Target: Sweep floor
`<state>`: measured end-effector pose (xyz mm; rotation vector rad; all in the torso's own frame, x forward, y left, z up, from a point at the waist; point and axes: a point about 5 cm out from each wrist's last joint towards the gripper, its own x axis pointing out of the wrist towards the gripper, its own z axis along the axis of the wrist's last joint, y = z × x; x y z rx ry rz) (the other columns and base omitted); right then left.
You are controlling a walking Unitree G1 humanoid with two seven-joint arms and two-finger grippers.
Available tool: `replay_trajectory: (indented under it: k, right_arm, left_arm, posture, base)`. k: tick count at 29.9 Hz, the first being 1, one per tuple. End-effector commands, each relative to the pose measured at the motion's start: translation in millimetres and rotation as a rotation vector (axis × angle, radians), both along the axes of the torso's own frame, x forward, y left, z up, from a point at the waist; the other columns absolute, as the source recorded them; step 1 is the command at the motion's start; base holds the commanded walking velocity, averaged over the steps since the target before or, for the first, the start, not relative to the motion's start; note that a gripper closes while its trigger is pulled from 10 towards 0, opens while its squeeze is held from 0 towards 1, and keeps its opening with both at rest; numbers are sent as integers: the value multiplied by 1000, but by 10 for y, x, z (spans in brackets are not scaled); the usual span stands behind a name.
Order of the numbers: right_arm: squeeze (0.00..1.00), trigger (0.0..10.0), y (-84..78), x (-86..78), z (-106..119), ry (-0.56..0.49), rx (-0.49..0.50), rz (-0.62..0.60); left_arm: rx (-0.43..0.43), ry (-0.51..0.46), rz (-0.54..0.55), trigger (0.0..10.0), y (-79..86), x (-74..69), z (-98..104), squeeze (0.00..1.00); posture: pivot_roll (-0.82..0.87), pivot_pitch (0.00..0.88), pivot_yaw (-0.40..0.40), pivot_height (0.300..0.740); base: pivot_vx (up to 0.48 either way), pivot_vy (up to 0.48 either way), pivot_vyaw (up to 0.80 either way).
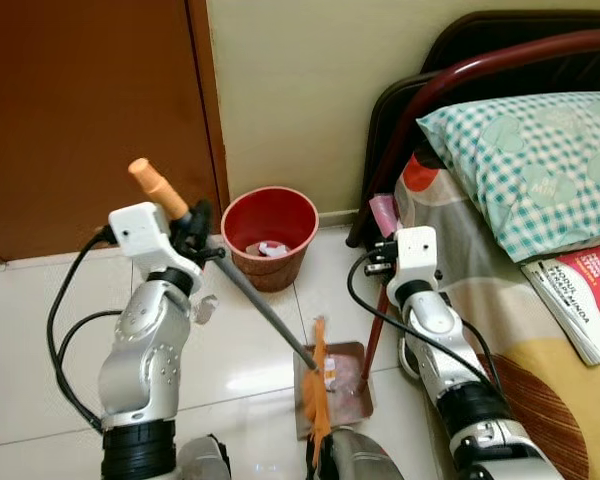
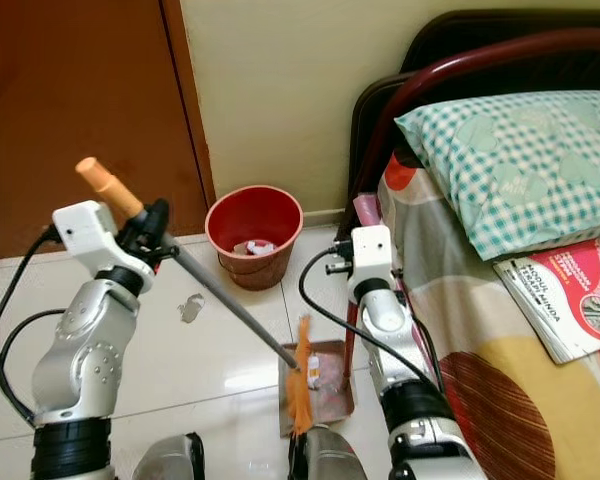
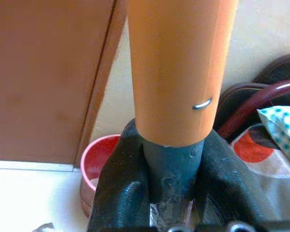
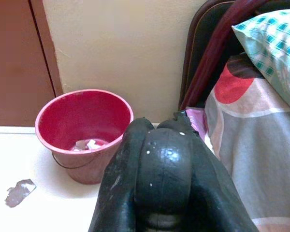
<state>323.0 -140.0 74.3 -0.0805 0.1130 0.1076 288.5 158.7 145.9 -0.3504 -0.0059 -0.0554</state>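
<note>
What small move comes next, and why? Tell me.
Probably draw the broom back off the dustpan to keep sweeping: scraps already lie on the pan by the broom, and the right pincer grips its handle. One scrap remains on the floor.

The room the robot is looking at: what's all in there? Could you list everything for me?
Broom: one, grey shaft, orange grip and bristles, slanting from left gripper down to dustpan.
Dustpan: one, brown, on floor by the bed, holding scraps.
Bucket: one, red, against the wall, scraps inside.
Paper scrap: one, grey, on white floor left of bucket.
Door: one, brown, left.
Bed: one, dark frame, patterned sheet, right.
Pillow: one, green checked, on bed.
Books: pink-and-white stack, bed edge.
Left gripper: shut on broom.
Right gripper: shut on dustpan's upright handle.
</note>
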Motion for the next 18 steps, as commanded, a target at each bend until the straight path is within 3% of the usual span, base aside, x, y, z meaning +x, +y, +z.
replay_trajectory:
  k: [1,5,12,18]
  right_arm:
    - [0,10000,-63,-54,-47,21,13,-16]
    - [0,10000,-189,-105,8,-12,12,-47]
    - [0,10000,-369,-207,8,-27,27,-93]
    - [0,10000,-348,-222,91,-58,78,-91]
  left_arm:
    - [43,-59,55,10000,172,-60,95,0]
    - [112,-33,77,10000,335,-140,14,0]
    - [195,-28,39,10000,338,-210,-42,0]
    - [341,-14,14,10000,362,-263,-139,0]
  posture:
    - [53,108,-67,740]
    - [50,107,-59,740]
    - [44,114,-58,740]
    - [43,105,-49,740]
  base:
    - [0,0,0]
    - [0,0,0]
    - [0,0,0]
    - [0,0,0]
